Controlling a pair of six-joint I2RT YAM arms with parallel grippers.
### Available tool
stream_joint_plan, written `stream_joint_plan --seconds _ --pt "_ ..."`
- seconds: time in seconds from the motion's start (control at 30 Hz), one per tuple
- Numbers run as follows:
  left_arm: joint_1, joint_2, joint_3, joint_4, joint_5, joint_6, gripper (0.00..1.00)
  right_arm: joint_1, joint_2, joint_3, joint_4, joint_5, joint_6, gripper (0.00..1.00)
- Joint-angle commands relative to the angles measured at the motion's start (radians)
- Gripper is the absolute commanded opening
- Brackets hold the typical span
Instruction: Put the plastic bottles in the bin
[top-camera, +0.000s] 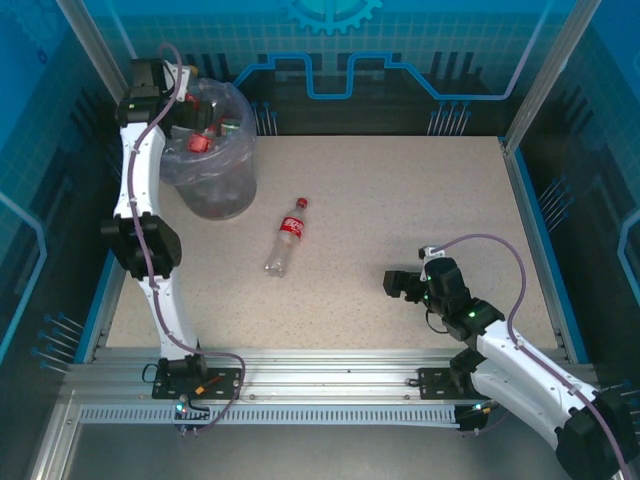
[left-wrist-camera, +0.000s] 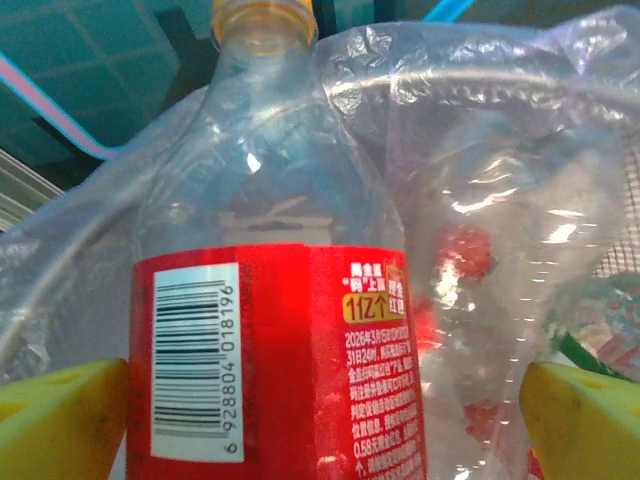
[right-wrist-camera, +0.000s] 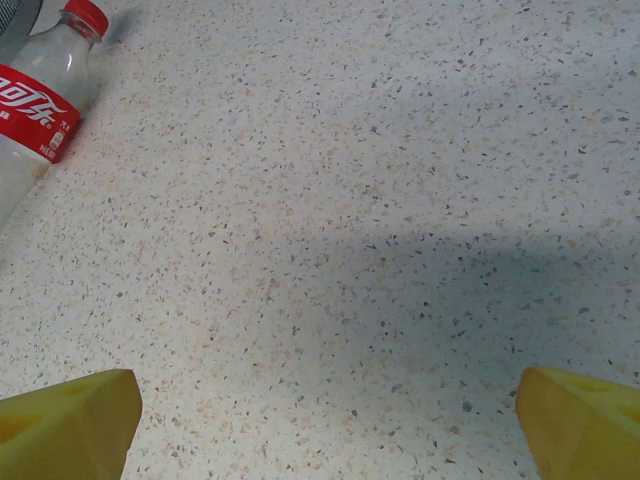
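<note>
Only 1 bottle (top-camera: 286, 237) on tbl (top-camera: 400, 220), 1 bin (top-camera: 210, 190).

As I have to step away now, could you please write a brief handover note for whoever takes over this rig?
Left gripper: open over the bin, a gold-capped, red-labelled bottle standing unclamped between its fingers.
Right gripper: open, empty, above bare table.
Done: other bottles already lie inside the bin.
Left: one red-capped Coca-Cola bottle lies on the table, between bin and right gripper; it goes in next.
</note>
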Motion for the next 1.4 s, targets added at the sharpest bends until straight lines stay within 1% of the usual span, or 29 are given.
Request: stream_joint_plan --seconds 0.0,0.23,0.4,0.53,0.6,0.67,0.7,0.77,0.87,0.9,0.97,1.03,1.1,1.17,1.27,1.37 --pt "0.009 -0.016 0.028 -0.022 0.035 0.016 0.99 -0.014 0.016 -0.002 0.036 -0.01 0.013 0.97" --pt "0.008 -0.091 0.072 -0.016 0.027 0.01 0.99 -0.014 0.077 0.017 0.075 -0.037 0.012 0.97" --pt "0.003 -0.16 0.073 -0.023 0.003 0.003 0.99 -0.014 0.101 0.035 0.084 -0.036 0.003 0.97" --pt "-0.021 -0.231 0.044 -0.053 -0.063 -0.05 0.99 -0.014 0.117 0.044 0.094 -0.032 -0.004 0.97" --pt "-0.062 -0.295 -0.032 -0.043 -0.111 -0.074 0.99 -0.014 0.13 0.051 0.096 -0.032 -0.008 0.97" --pt "-0.134 -0.386 -0.147 -0.019 -0.177 -0.093 0.99 -0.014 0.141 0.055 0.103 -0.032 -0.009 0.97" --pt "-0.168 -0.427 -0.199 -0.015 -0.193 -0.114 0.99 -0.014 0.143 0.057 0.105 -0.033 -0.01 0.97" --pt "-0.247 -0.523 -0.327 0.0 -0.193 -0.177 0.99 -0.014 0.147 0.057 0.108 -0.03 -0.011 0.97" --pt "-0.376 -0.654 -0.549 0.055 -0.196 -0.268 0.95 -0.015 0.15 0.052 0.112 -0.023 -0.011 0.97" --pt "-0.413 -0.68 -0.607 0.065 -0.189 -0.293 0.94 -0.015 0.151 0.052 0.112 -0.023 -0.012 0.97" --pt "-0.501 -0.709 -0.716 0.073 -0.212 -0.341 0.93 -0.015 0.154 0.05 0.108 -0.024 -0.017 0.97" --pt "-0.561 -0.706 -0.804 0.093 -0.197 -0.377 0.93 -0.015 0.159 0.049 0.102 -0.027 -0.021 0.97" --pt "-0.591 -0.675 -0.87 0.117 -0.173 -0.413 0.93 -0.018 0.164 0.049 0.1 -0.029 -0.02 0.97" --pt "-0.603 -0.609 -0.915 0.135 -0.155 -0.448 0.93 -0.018 0.169 0.048 0.105 -0.032 -0.016 0.97" --pt "-0.607 -0.513 -0.969 0.207 -0.102 -0.466 0.96 -0.016 0.169 0.041 0.112 -0.033 -0.006 0.97" --pt "-0.61 -0.409 -0.969 0.251 -0.115 -0.463 0.99 -0.019 0.157 0.035 0.108 -0.034 0.001 0.97"
